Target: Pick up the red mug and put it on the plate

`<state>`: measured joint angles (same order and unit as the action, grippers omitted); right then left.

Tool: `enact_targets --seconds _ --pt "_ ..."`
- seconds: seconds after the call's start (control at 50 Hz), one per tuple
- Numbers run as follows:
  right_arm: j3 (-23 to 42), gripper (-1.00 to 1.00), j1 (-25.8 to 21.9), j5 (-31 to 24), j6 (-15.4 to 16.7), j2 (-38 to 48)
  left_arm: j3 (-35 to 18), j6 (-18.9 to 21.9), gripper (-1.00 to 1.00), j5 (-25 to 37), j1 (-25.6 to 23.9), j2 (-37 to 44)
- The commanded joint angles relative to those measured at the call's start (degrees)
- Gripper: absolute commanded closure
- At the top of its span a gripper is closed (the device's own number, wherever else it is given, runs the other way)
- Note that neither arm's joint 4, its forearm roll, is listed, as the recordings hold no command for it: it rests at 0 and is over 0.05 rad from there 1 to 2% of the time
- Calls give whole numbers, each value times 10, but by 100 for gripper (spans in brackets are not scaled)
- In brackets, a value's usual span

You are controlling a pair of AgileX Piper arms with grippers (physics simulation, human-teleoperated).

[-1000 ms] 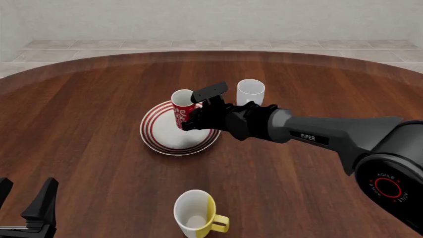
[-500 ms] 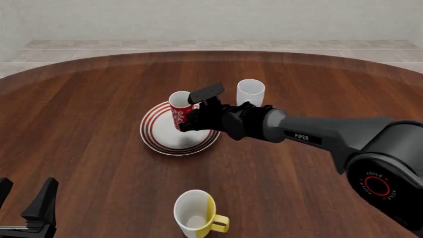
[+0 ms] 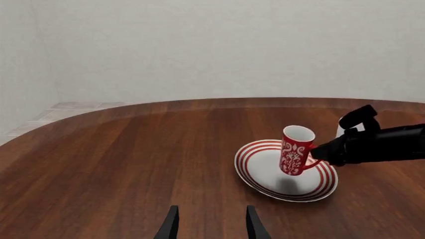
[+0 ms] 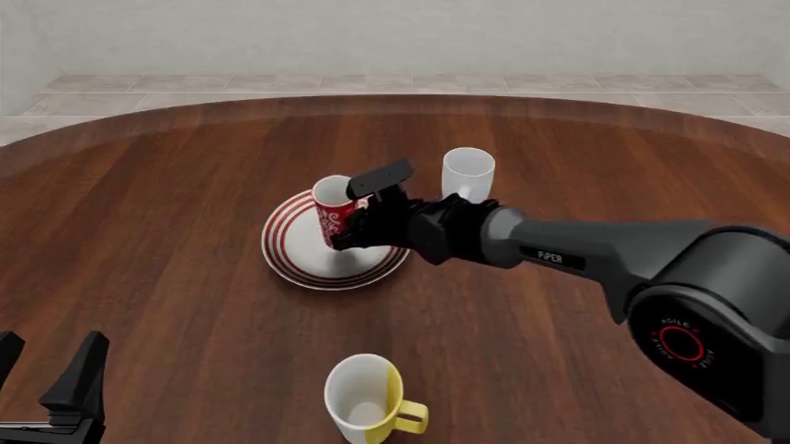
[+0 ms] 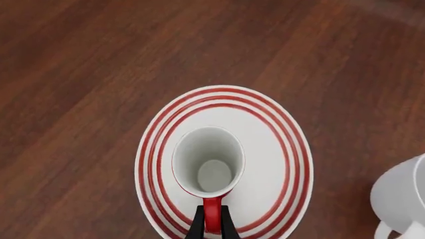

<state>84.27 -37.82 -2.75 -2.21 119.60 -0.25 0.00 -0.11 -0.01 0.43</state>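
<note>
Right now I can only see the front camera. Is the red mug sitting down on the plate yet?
Observer: Not quite. In the left wrist view, the red mug leans and seems to hang just above the plate, with its shadow underneath.
Operator: Is my claw holding it properly?
Observer: The right wrist view shows the right gripper pinching the handle between its two fingers.
Operator: Is it over the middle?
Observer: Looking down from that wrist camera, the mug is roughly over the plate's white centre, inside the red rings.
</note>
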Motion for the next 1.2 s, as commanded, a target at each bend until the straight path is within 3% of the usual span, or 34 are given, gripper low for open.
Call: enact_targets --seconds 0.02,1.2 --pt "7 100 -3 2 -4 8 0 0 -100 0 0 0" --pt "12 100 -6 3 -5 20 0 0 -100 0 0 0"
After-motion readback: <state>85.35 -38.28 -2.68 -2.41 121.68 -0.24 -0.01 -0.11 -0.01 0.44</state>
